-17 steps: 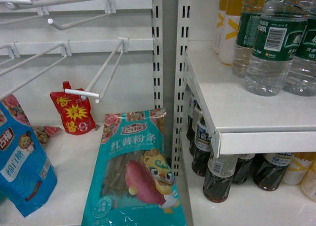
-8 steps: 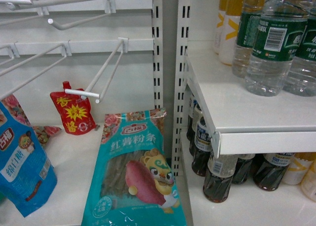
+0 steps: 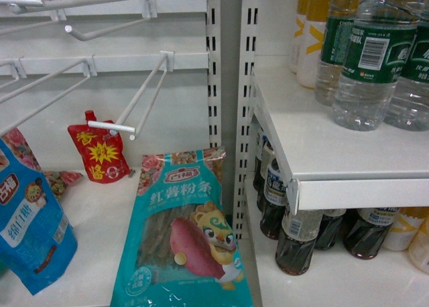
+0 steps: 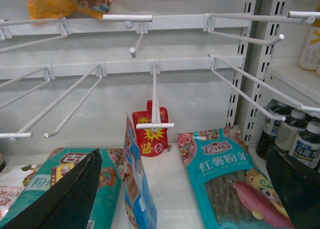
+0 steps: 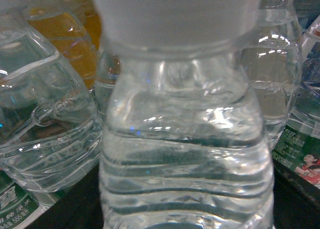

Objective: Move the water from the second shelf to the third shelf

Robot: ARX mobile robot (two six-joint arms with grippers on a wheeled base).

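The water [image 5: 186, 139], a clear ribbed bottle with a pale cap, fills the right wrist view between the two dark fingers of my right gripper [image 5: 186, 204]. The fingers stand wide apart on either side of its body, so the gripper is open around it. More green-labelled water bottles [image 3: 372, 59] stand on the white upper shelf [image 3: 335, 153] at the right of the head view, where neither gripper shows. My left gripper [image 4: 182, 151] hangs open and empty above snack bags.
Orange drink bottles [image 3: 308, 32] stand behind the water. Dark tea bottles [image 3: 295, 243] fill the shelf below. Left of the slotted upright [image 3: 214, 86], wire hooks [image 3: 134, 99] jut out over a teal noodle bag [image 3: 181, 233], a blue bag [image 3: 30, 226] and a red pouch [image 3: 99, 153].
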